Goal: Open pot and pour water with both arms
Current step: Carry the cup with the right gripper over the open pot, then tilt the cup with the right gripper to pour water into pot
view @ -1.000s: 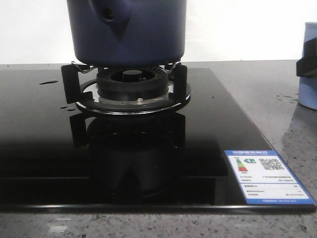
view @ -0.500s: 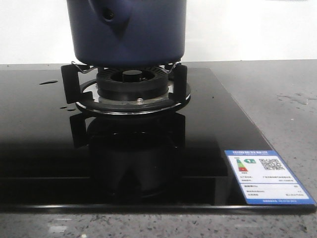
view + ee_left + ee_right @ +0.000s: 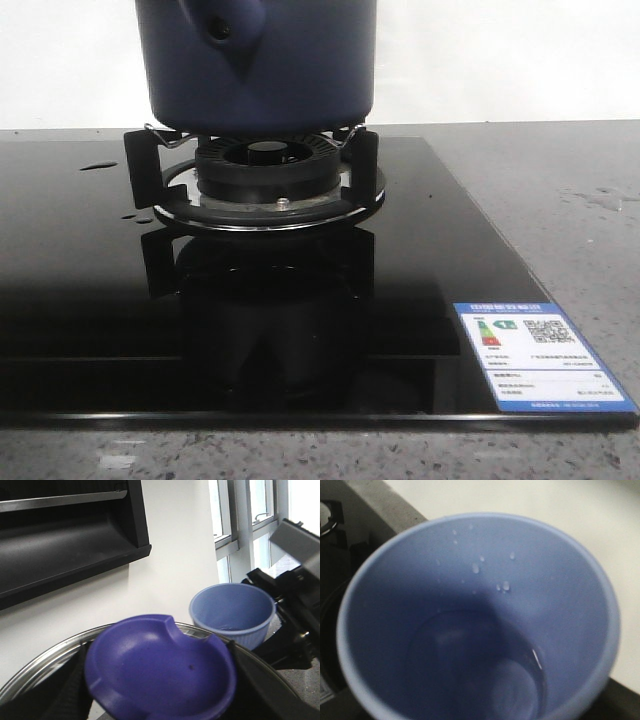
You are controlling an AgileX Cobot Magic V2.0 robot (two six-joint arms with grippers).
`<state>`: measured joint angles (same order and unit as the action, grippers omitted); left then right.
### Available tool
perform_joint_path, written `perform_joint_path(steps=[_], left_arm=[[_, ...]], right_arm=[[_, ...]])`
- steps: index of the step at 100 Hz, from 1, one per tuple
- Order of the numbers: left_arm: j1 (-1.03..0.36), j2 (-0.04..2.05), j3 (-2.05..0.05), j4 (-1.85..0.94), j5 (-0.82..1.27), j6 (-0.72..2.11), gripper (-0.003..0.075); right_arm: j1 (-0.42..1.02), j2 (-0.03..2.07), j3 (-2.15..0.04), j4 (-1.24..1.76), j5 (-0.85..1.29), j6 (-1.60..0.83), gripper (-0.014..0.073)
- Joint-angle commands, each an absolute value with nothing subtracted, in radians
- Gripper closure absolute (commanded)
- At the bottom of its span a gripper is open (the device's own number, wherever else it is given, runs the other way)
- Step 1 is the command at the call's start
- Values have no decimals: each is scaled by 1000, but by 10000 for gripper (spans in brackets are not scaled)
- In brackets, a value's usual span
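Dark navy pot [image 3: 258,62] standing on the burner grate [image 3: 255,180] of the black glass hob [image 3: 90,300], toward the far edge of the grey counter [image 3: 580,210]. A purple knob on a glass lid [image 3: 160,672] fills the left wrist view; left fingers closed on the knob. Pale blue cup [image 3: 480,625] holds a little water; right fingers closed around it

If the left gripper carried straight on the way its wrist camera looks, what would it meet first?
Probably the pale blue cup in the right gripper, just past the purple lid; the white wall lies behind. Depth is unclear.
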<state>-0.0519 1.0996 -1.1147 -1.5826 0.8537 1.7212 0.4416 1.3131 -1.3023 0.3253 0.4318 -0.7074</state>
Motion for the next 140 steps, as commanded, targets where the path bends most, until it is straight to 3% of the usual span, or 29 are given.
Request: perform_joint_path(steps=[1,93,140], left_arm=[[-52,1086,-1144,-1678,855,1712,498],[-52,1088,-1144,-1680,829,1712,498],[-52,1088,-1144,-1680,829,1712,498]], right_arm=[[450,1306,-1377,275,349,-736,356],[521,1455,-1430,-312,283,-737,356],[521,1481,-1430,-599,120,-737,356]])
